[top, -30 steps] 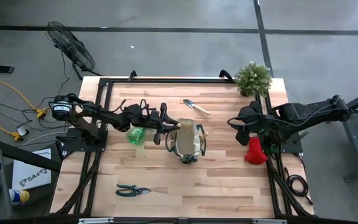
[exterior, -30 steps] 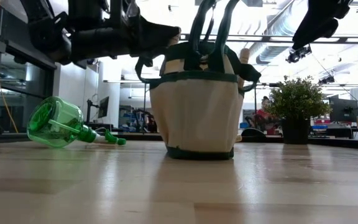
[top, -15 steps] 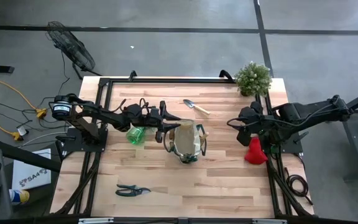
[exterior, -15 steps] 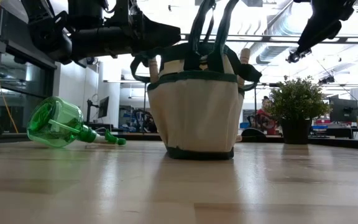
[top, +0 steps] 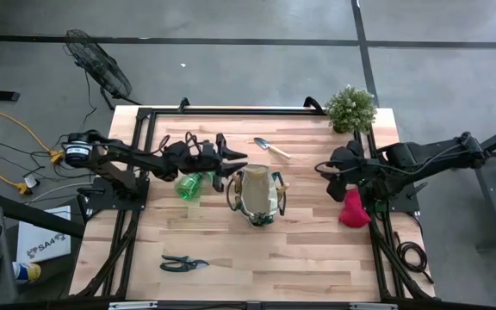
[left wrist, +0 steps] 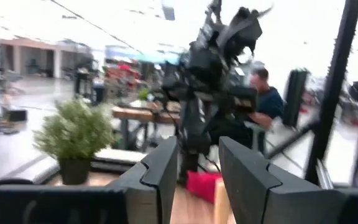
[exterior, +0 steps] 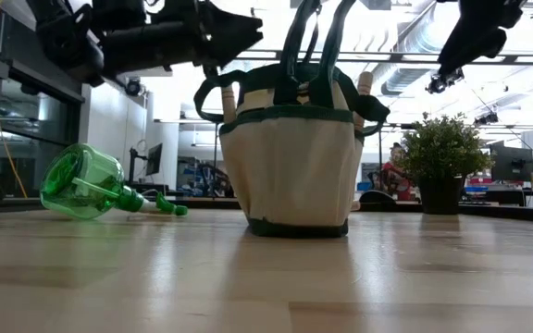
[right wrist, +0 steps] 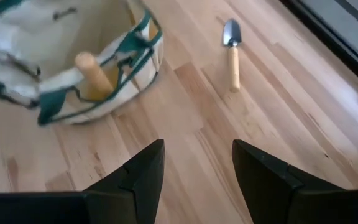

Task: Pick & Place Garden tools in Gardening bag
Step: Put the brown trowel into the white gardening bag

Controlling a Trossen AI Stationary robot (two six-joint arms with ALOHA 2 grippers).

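The beige gardening bag [top: 258, 196] with dark green trim stands upright mid-table; it also shows in the low view [exterior: 290, 166] and the right wrist view [right wrist: 48, 43]. Wooden tool handles [right wrist: 95, 71] stick up out of it. My left gripper [top: 235, 164] is open and empty, above the bag's left side [exterior: 248, 28] [left wrist: 197, 168]. My right gripper [top: 325, 172] is open and empty, high to the right of the bag [right wrist: 197, 168]. A green spray bottle [top: 189, 186] lies on its side left of the bag. A trowel [top: 271, 148], black pruners [top: 183, 263] and a red glove [top: 353, 209] lie on the table.
A bushy potted plant [top: 351, 108] stands at the far right corner. Black frame rails [top: 140, 172] run along the table's left and right sides. A person [left wrist: 263, 93] sits in the room beyond the table.
My left gripper has risen and drawn back a little from the bag's left rim toward the far edge. A wooden handle now shows at the bag's left rim in the low view. The bag and the other tools have stayed put.
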